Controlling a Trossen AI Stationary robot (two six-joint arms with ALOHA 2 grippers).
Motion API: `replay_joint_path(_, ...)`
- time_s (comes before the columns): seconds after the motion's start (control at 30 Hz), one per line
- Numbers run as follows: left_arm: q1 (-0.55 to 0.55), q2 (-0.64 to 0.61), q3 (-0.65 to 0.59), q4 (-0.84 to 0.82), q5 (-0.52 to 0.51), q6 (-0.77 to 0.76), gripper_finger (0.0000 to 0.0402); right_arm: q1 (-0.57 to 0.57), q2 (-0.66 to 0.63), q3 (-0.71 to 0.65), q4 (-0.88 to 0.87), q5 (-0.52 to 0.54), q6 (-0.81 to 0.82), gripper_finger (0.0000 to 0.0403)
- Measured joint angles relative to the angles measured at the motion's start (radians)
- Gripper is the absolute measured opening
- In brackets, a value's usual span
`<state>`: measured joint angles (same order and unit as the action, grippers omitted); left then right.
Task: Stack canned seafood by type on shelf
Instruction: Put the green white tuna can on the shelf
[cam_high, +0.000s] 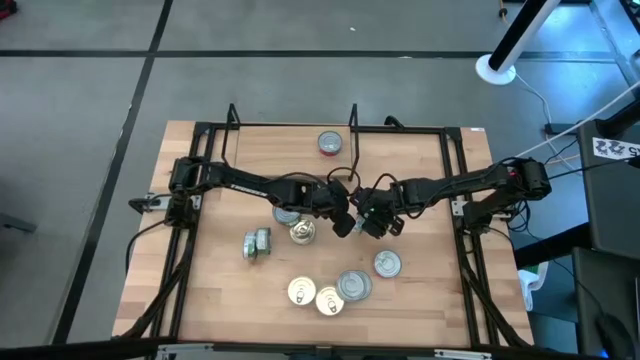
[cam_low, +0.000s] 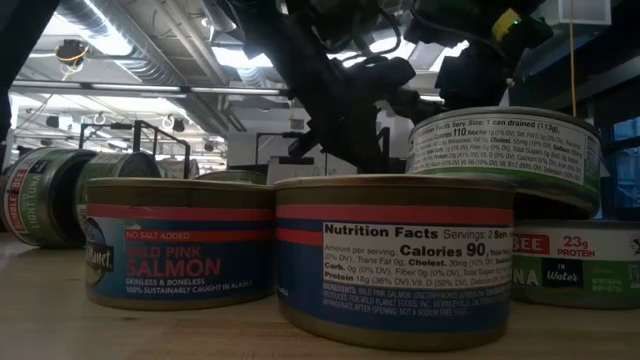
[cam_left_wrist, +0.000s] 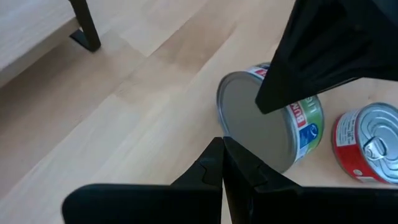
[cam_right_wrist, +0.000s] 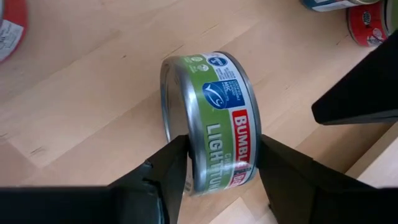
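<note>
Nearest the low camera, two blue salmon cans (cam_low: 180, 240) sit on the surface (cam_high: 220, 300), and beside them a green-labelled can (cam_low: 505, 150) is stacked on another. From above, these lie among several loose cans (cam_high: 340, 288) at the near side of the surface, with two more tipped on edge to their left (cam_high: 256, 243). At mid-surface the two arms meet: the right gripper (cam_right_wrist: 217, 168) clamps a green-labelled tuna can (cam_right_wrist: 214, 118) by its lid and base, held on edge above the wood, while the left gripper (cam_left_wrist: 222, 163), fingers pressed together and holding nothing, points at that can. Farthest, one red-labelled can (cam_high: 330, 143) sits on the shelf (cam_high: 280, 135).
</note>
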<state>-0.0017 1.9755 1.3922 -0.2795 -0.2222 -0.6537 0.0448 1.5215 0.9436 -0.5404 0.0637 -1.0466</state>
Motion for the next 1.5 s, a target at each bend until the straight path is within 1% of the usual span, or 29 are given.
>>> replay_joint_path(0.27,0.0,-0.004,0.0,0.002,0.0,0.034,0.0,0.0,0.003,0.0,0.001,-0.002,0.013,0.0188)
replay_joint_path(0.4,0.001,-0.041,0.0,-0.01,0.0,0.082,0.0,0.0,0.003,-0.001,0.002,-0.002,0.025,0.0185)
replay_joint_path(0.53,0.001,-0.106,0.0,-0.053,-0.024,0.127,0.0,0.001,0.003,-0.001,0.005,-0.003,0.026,0.0158)
replay_joint_path(0.63,0.001,-0.168,0.0,-0.112,-0.074,0.156,0.0,0.001,0.003,-0.001,0.012,-0.003,0.027,0.0133)
replay_joint_path(0.77,0.002,-0.257,0.0,-0.198,-0.15,0.174,0.0,0.001,0.003,-0.001,0.017,0.006,0.028,0.0131)
replay_joint_path(0.9,0.002,-0.337,0.0,-0.262,-0.209,0.176,0.0,0.002,0.008,0.019,0.005,0.019,0.029,0.0141)
replay_joint_path(1.03,0.002,-0.403,0.0,-0.307,-0.237,0.185,0.0,0.001,0.009,0.075,0.006,0.042,0.029,0.0138)
replay_joint_path(1.17,0.002,-0.458,0.0,-0.325,-0.253,0.232,0.0,0.001,0.008,0.134,0.016,0.108,0.028,0.0134)
replay_joint_path(1.23,0.002,-0.485,0.0,-0.329,-0.256,0.259,0.0,0.001,0.008,0.158,0.051,0.142,0.028,0.0135)
replay_joint_path(1.37,0.005,-0.524,0.0,-0.34,-0.273,0.309,0.0,0.001,0.007,0.174,0.193,0.23,0.019,0.0139)
replay_joint_path(1.5,0.009,-0.551,0.0,-0.346,-0.286,0.362,0.0,-0.013,0.011,0.174,0.366,0.254,0.001,0.014)
